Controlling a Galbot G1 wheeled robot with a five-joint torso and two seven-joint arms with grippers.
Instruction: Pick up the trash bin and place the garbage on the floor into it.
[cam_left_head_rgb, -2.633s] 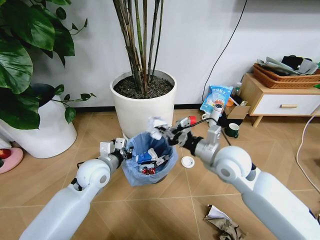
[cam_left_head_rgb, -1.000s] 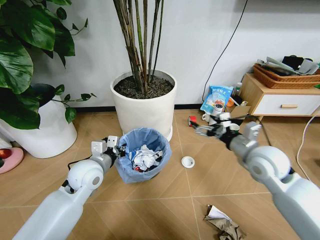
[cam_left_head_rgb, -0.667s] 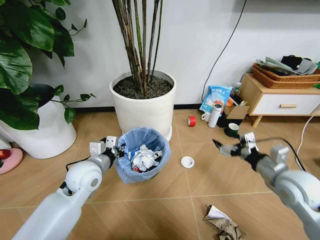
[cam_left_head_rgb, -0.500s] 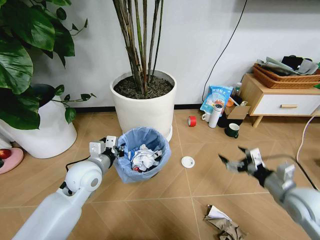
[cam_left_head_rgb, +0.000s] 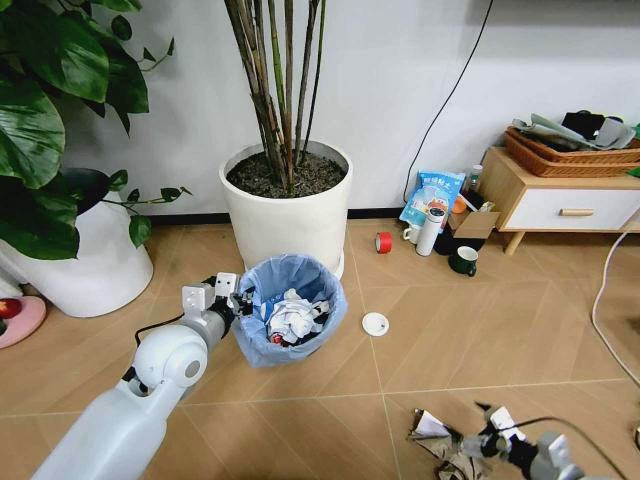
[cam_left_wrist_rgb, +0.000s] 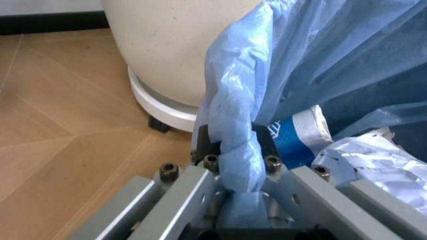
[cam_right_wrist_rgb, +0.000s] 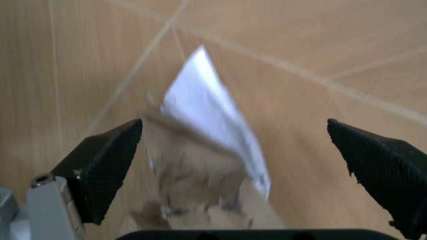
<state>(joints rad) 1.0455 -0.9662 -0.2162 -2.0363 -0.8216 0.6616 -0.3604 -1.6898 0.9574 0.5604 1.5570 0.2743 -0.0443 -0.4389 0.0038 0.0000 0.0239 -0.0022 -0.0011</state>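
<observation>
Trash bin (cam_left_head_rgb: 291, 310) rim pinched by left hand (cam_left_wrist_rgb: 233, 150); right hand (cam_right_wrist_rgb: 240, 165) spread wide over crumpled paper (cam_right_wrist_rgb: 207, 150).

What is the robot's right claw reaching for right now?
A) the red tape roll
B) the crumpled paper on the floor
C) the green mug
B: the open right claw sits right over the crumpled paper on the floor.

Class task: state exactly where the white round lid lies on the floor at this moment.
In the head view the white lid lies flat on the wooden floor, just to the robot's right of the trash bin and in front of the big white plant pot.
</observation>
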